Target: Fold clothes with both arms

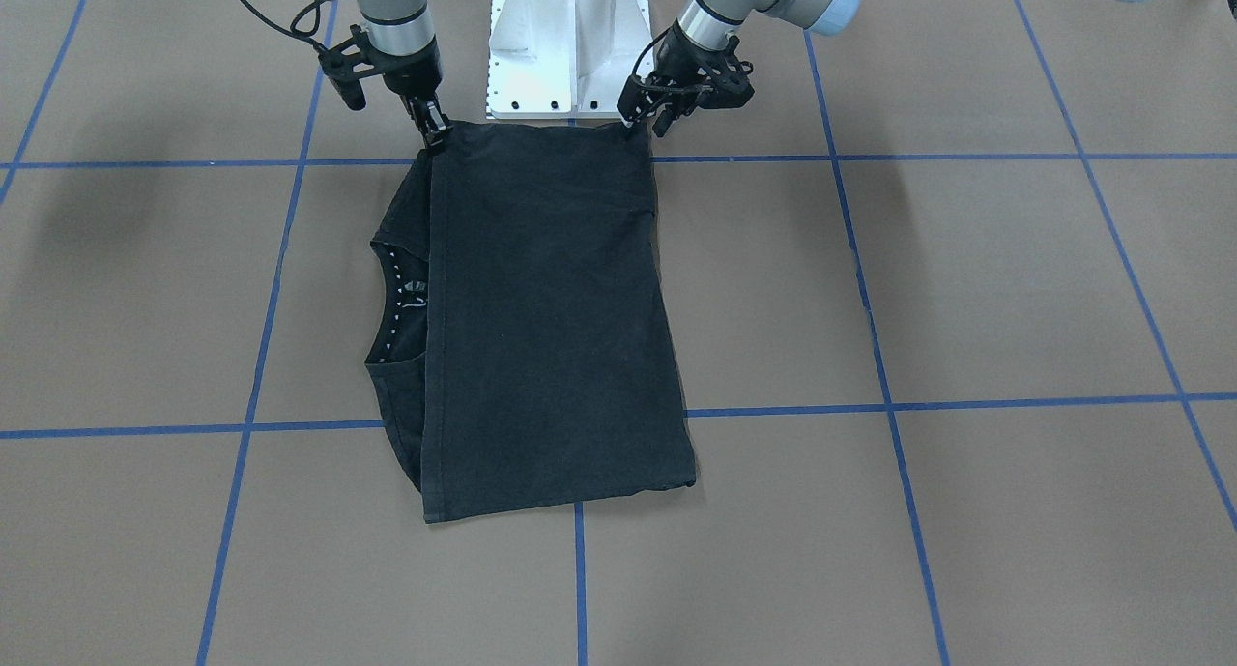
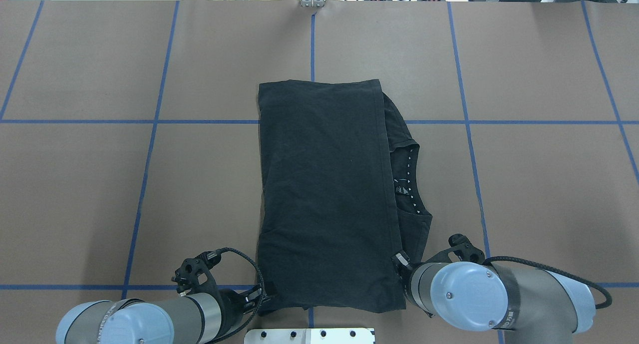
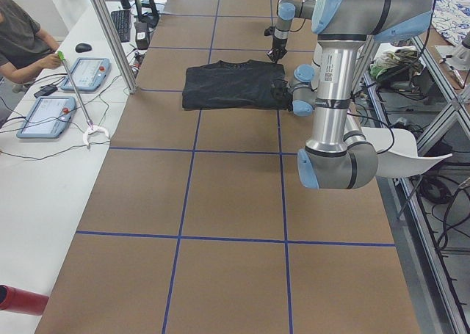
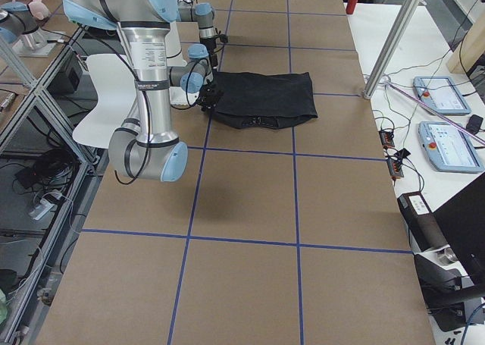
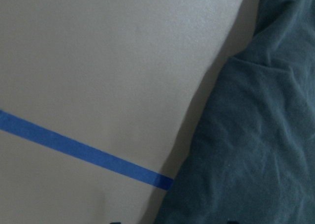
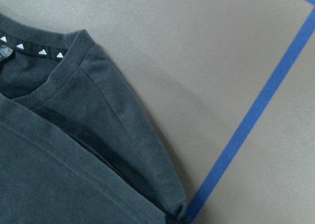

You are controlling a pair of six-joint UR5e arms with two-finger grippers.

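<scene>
The black T-shirt (image 1: 551, 308) is laid flat on the brown table (image 1: 966, 289), just in front of the white mount (image 1: 565, 47), with its long sides running away from the robot. It is already doubled over. A hemmed upper layer is set across the body and stops short of the collar (image 1: 396, 299), which is left uncovered on the robot's right side with its row of white triangles showing.

The two grippers are placed at the two corners of the edge nearest the robot, one at each end. That edge is stretched straight between them. This spacing is judged to be chosen so that the edge can be raised evenly and carried over toward the far edge without sagging in the middle.

The right gripper (image 1: 432, 130) is held nearly upright over the corner on the collar side. Its fingers appear pressed together on the cloth, and in the right wrist view the corner is seen gathered to a small bunch at the bottom of the picture. The left gripper (image 1: 640, 115) is tilted in toward the other corner and is touching or just beside it. Its fingers are still spread, not yet pinched on the cloth.

One fold is judged to be done, and a crosswise fold is taken to be the step in hand.
</scene>
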